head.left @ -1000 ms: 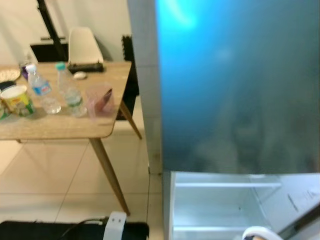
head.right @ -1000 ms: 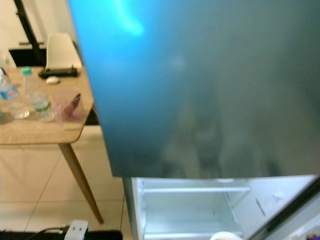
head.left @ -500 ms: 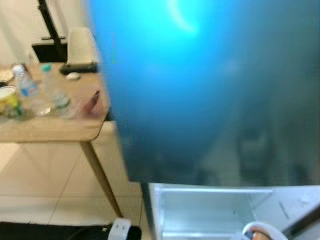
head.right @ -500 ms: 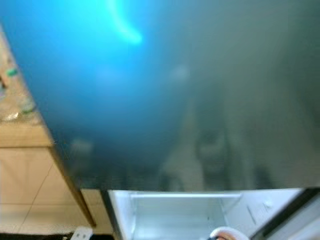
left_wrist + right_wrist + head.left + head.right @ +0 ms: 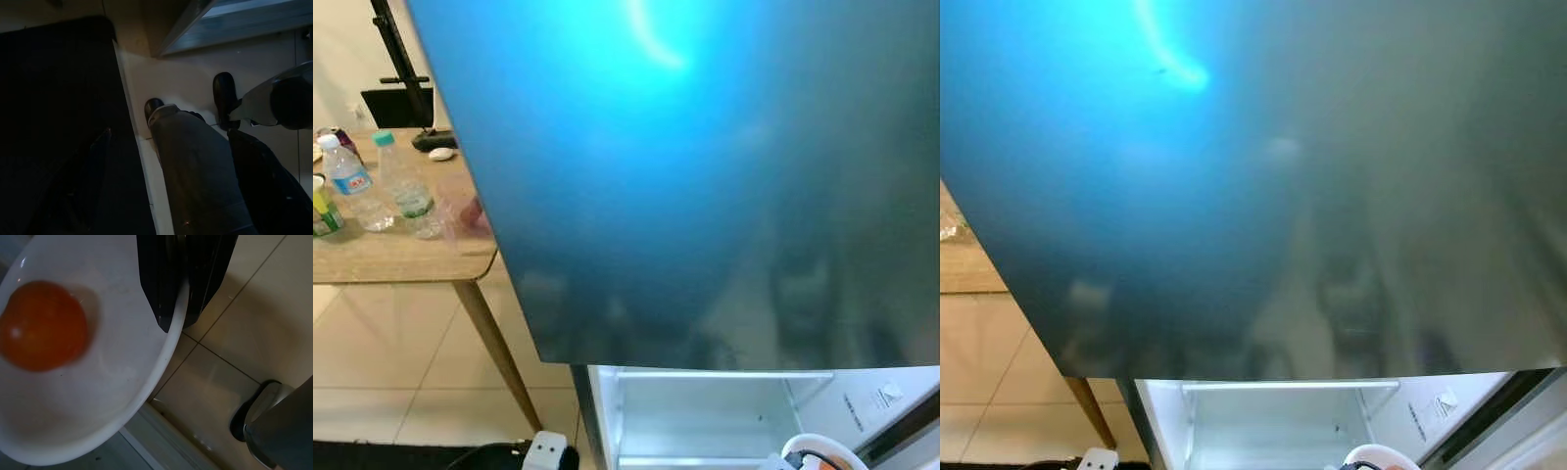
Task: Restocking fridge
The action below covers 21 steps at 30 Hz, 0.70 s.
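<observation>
Pinching the rim of a white bowl [image 5: 83, 382], the right gripper [image 5: 178, 318] is seen close up in its wrist view, one black finger [image 5: 156, 279] laid inside the rim and the other outside it, pressed together on the edge. An orange-red round fruit [image 5: 41, 325], which cannot be identified further, lies in the bowl against its inner wall, away from the fingers. Below the bowl, pale floor tiles [image 5: 234, 333] and a dark-soled robot foot [image 5: 254, 406] are visible.

In the head views the same bowl [image 5: 822, 452] is glimpsed at the bottom edge, in front of the open lower fridge compartment [image 5: 705, 421], whose white inner walls and a pale shelf rail are shown. A large blue-grey fridge door [image 5: 705, 176], glossy and carrying a bright reflection, takes up most of the picture above that compartment.

A wooden desk [image 5: 401, 259] stands to the robot's left of the fridge. Near its front edge two clear water bottles [image 5: 352, 186] are set upright side by side, one with a white cap and one with a green cap [image 5: 382, 139]. A small white object [image 5: 440, 153] is placed farther back on the desk, and a pinkish item at the desk's right edge is partly hidden by the door.

The left wrist view is very dark; the robot's legs [image 5: 195, 166] and feet on the floor can be made out, and the state of the left gripper cannot be told.
</observation>
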Tool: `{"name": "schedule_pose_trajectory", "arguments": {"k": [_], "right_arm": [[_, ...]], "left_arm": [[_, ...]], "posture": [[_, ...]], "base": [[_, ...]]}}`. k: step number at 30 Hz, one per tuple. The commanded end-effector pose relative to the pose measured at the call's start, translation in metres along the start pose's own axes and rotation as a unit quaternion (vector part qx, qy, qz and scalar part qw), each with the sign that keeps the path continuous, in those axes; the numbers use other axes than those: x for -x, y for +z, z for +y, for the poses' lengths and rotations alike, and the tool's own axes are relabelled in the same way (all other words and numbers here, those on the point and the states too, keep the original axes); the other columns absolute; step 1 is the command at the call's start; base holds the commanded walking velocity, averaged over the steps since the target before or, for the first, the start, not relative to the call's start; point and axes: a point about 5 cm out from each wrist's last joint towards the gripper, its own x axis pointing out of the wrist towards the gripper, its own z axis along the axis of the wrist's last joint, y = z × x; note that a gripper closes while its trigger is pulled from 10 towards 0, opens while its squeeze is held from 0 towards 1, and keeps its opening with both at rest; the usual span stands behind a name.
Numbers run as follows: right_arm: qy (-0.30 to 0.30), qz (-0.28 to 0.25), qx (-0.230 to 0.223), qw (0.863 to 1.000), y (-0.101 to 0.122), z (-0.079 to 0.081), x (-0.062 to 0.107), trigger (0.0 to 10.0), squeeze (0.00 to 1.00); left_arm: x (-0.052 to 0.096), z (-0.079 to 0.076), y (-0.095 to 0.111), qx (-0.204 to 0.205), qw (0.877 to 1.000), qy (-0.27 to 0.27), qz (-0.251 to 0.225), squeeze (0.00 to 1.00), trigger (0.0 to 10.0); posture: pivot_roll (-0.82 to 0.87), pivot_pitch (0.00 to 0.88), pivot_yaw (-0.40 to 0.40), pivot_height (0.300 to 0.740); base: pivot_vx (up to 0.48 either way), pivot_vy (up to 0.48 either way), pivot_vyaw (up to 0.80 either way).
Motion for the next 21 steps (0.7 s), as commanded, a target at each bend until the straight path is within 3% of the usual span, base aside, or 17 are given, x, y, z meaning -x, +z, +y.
{"name": "schedule_pose_trajectory", "arguments": {"k": [1,5,14,18,21], "right_arm": [[-0.011,0.003,0.004,1.000,-0.001,-0.006,0.001,10.0,0.00],[-0.015,-0.003,0.013,1.000,0.003,-0.009,0.000,10.0,0.00],[-0.030,-0.055,0.077,0.995,0.035,-0.027,-0.001,10.0,0.00],[-0.039,-0.097,0.115,0.988,0.059,-0.036,0.000,10.0,0.00],[-0.047,-0.120,0.126,0.984,0.071,-0.043,0.002,10.0,0.00]], "left_arm": [[0.001,0.002,0.000,-0.010,1.000,0.003,0.003,0.00,10.0],[0.000,0.002,-0.001,-0.007,1.000,0.007,0.005,0.00,10.0],[0.001,0.002,0.002,-0.020,1.000,0.002,-0.013,0.00,10.0],[0.003,0.011,0.016,-0.045,0.998,0.008,-0.041,0.00,10.0],[-0.001,0.006,0.039,-0.067,0.995,0.003,-0.077,0.00,10.0]], "posture": [[-0.07,0.000,-0.008,0.740],[-0.07,0.000,-0.010,0.740],[-0.07,0.000,-0.010,0.740],[-0.08,0.000,-0.012,0.740],[-0.08,0.000,-0.012,0.740]], "base": [[0.000,-0.469,0.00],[0.000,0.000,0.00],[0.000,0.000,0.00],[0.000,0.000,0.00],[0.000,0.000,0.00]]}}
